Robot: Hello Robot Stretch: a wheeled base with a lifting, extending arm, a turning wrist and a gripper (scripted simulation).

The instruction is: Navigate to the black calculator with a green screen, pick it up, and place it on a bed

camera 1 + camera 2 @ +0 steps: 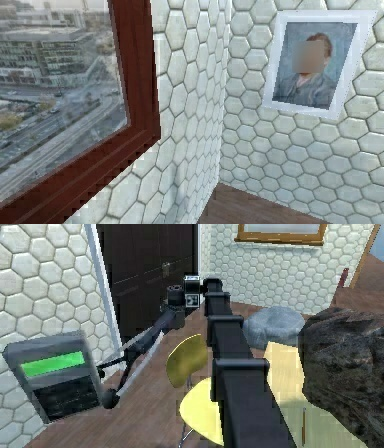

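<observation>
1. One black calculator [55, 379] with a green screen hangs at the gripper's [108, 389] far end, clear of the floor [150, 419].
2. We cannot tell how wide that gripper stands.
3. A yellow chair [195, 374] stands beside the arm [240, 374].

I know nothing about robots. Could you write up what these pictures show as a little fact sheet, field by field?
Room: white hexagon-tiled walls, wooden floor
Ahead: wood-framed window with a city view; framed portrait on the wall
Arm: dark bar reaching out to the side
Holding: the gripper holds the calculator
Calculator look: black, green screen, hanging clear of the floor
Nearby: yellow chair, dark door
</observation>
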